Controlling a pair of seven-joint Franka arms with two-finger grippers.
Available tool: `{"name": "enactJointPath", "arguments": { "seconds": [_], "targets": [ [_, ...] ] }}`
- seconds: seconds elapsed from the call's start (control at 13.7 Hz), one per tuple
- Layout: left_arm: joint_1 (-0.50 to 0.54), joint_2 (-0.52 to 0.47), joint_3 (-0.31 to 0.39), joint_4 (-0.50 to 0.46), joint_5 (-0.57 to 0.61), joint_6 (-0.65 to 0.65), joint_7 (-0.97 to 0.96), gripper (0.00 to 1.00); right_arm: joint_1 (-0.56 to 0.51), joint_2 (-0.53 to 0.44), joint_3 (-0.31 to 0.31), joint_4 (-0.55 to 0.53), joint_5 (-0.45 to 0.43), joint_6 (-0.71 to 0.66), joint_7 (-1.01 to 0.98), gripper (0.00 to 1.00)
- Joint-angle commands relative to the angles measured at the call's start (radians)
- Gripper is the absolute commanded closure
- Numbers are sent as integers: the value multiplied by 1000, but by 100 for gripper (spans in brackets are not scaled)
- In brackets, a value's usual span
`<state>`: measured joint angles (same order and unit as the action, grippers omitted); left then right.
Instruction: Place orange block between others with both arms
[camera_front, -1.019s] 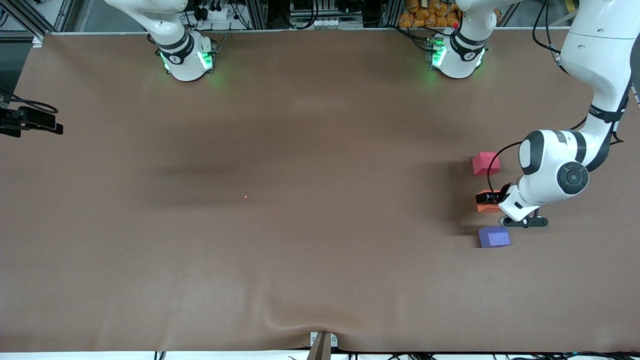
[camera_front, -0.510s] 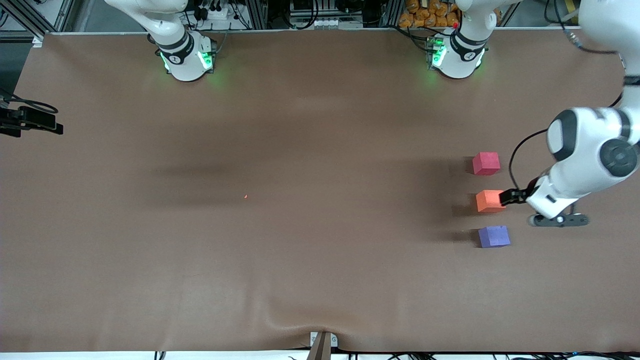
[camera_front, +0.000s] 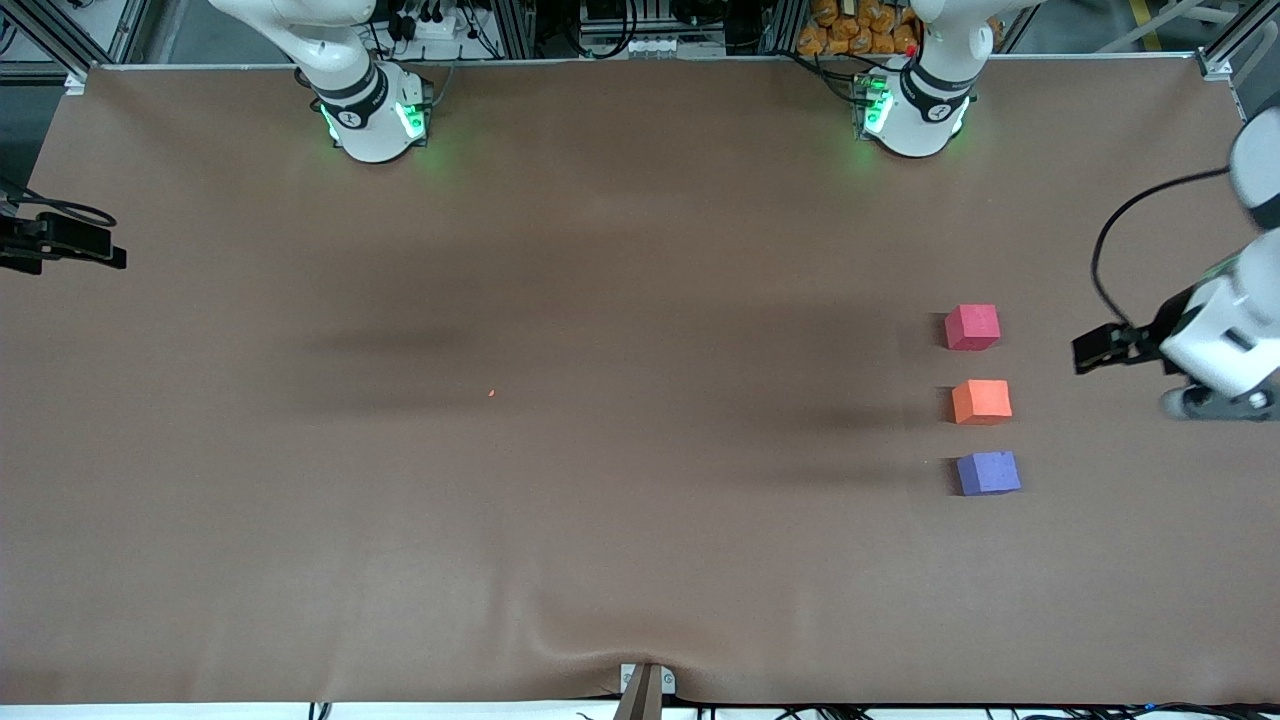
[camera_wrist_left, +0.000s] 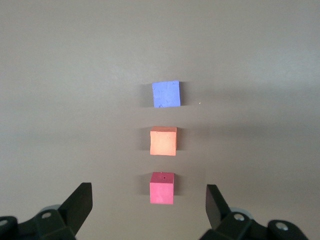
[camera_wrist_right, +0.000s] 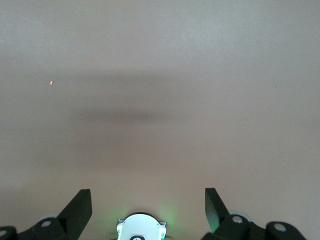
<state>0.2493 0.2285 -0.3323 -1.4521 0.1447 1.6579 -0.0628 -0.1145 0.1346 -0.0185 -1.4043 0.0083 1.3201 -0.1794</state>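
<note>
The orange block (camera_front: 981, 402) sits on the brown table in a line between the others, the pinkish-red cube (camera_front: 972, 327) and the purple-blue cube (camera_front: 988, 473). My left gripper (camera_front: 1092, 351) hangs open and empty in the air over bare table beside the row, toward the left arm's end. Its wrist view looks down on the purple-blue cube (camera_wrist_left: 166, 94), the orange block (camera_wrist_left: 163, 141) and the pinkish-red cube (camera_wrist_left: 162, 188), with the left gripper (camera_wrist_left: 147, 209) spread wide. My right gripper (camera_wrist_right: 147, 202) is open over bare table above its own base; the front view shows it.
The arm bases stand at the table's back edge, the right one (camera_front: 372, 118) and the left one (camera_front: 915, 112). A tiny red speck (camera_front: 491, 393) lies mid-table. My black right gripper (camera_front: 60, 245) juts in at the right arm's end. The cloth ripples at the front edge (camera_front: 600, 640).
My left gripper has drawn away from the orange block and risen toward the left arm's end of the table. The three cubes have not moved. The right arm waits.
</note>
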Motion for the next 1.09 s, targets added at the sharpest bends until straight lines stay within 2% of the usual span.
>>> {"name": "enactJointPath", "arguments": {
  "seconds": [0.0, 0.29, 0.36, 0.44, 0.51, 0.66, 1.02],
  "targets": [
    [5, -98, -11, 19, -40, -81, 14, 0, -14, -7, 15, 8, -2, -13, 3, 0],
    [-14, -136, -16, 13, -89, -113, -6, 0, -14, -7, 15, 8, -2, -13, 4, 0],
    [-72, -150, 17, -11, -88, -113, -9, 0, -14, -7, 15, 8, -2, -13, 3, 0],
    [-143, -181, 110, -45, -93, -113, -8, 0, -14, -7, 15, 8, -2, -13, 3, 0],
    [-187, -207, 161, -85, -96, -113, -8, 0, -14, -7, 15, 8, -2, -13, 3, 0],
    [-191, -270, 168, -163, -102, -107, -5, 0, -14, -7, 15, 8, -2, -13, 3, 0],
    [-191, -281, 196, -162, -103, -110, 17, 0, -14, -7, 15, 8, -2, -13, 3, 0]
  ]
}}
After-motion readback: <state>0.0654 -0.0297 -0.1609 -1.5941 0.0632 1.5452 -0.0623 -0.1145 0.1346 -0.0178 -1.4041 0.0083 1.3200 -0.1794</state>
